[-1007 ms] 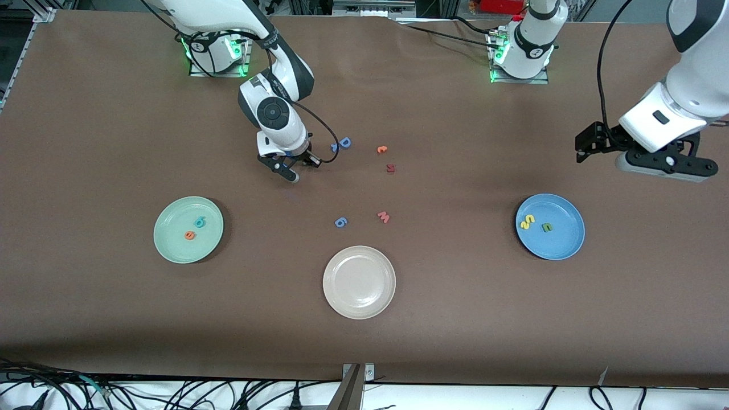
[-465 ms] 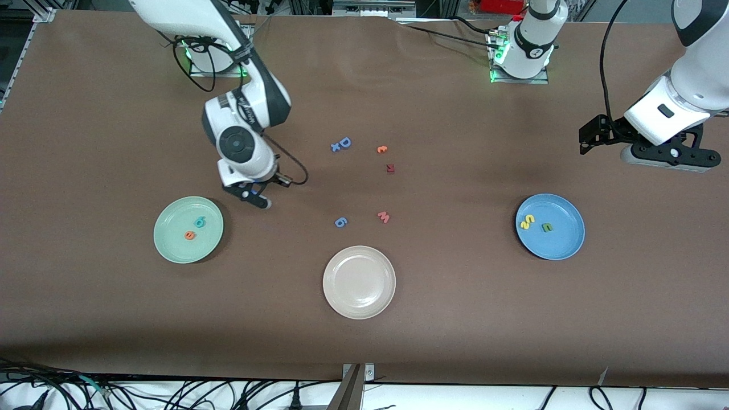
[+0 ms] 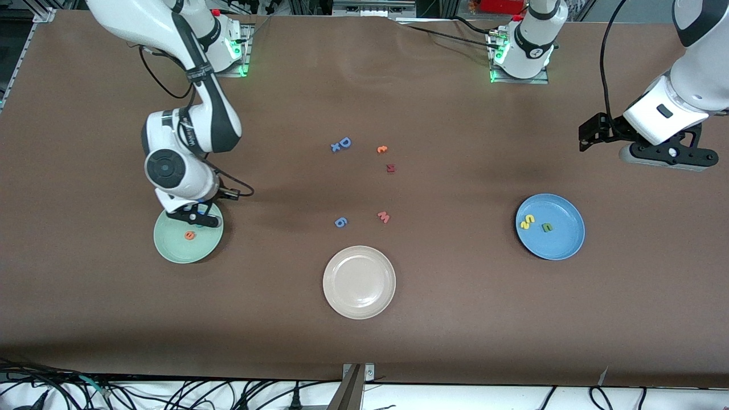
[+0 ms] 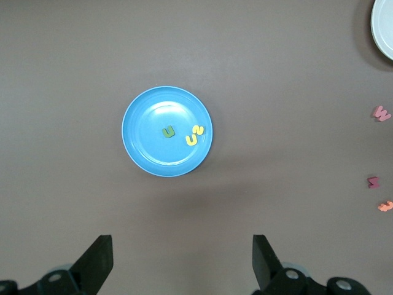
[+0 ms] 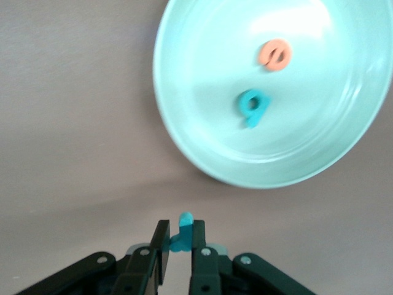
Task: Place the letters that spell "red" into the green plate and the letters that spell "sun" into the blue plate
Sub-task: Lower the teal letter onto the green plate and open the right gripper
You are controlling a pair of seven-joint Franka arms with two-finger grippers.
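Note:
The green plate holds the orange e. The right wrist view shows the green plate with the orange e and the teal 6 lying in it. My right gripper hangs over that plate's rim, shut on the teal r, which stands up between its fingers. The blue plate carries the yellow s and u and the olive n. My left gripper is open and holds nothing, up over bare table beside the blue plate.
A cream plate sits near the front edge. Loose letters lie mid-table: a blue D, an orange c, a dark red piece, a pink w and a blue 6.
My right arm has swung from beside the blue D to the green plate, carrying the teal r. The left arm has barely shifted.

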